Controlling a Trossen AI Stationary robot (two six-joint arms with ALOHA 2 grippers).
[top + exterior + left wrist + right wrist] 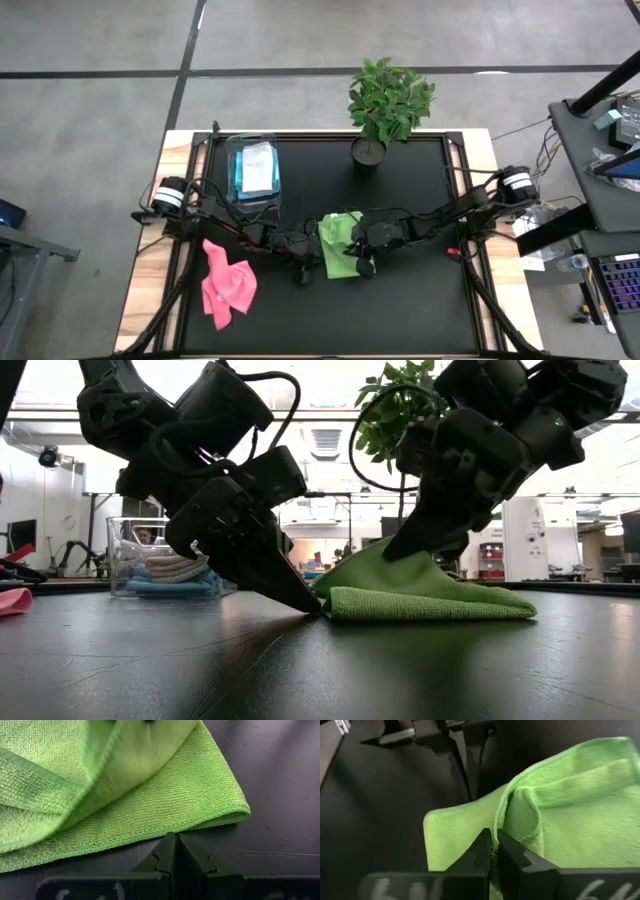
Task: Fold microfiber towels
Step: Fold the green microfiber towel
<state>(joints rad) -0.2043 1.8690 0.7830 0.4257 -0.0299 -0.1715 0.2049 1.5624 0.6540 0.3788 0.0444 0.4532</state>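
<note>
Now your right gripper pinches an upper layer of the lime green towel at mid-table; lift slowly and lay the fold square. The left gripper (fingers pressed together, holding nothing) rests at the towel's edge. Farther back, the clear bin holds folded towels.

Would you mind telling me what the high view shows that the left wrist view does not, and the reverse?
Only the high view shows the pink towel, the clear bin with folded cloths, the potted plant and the right gripper shut on the green towel. Only the left wrist view shows the towel's folded corner lying flat and the left gripper shut just off its edge. Both show the green towel and black tabletop.
</note>
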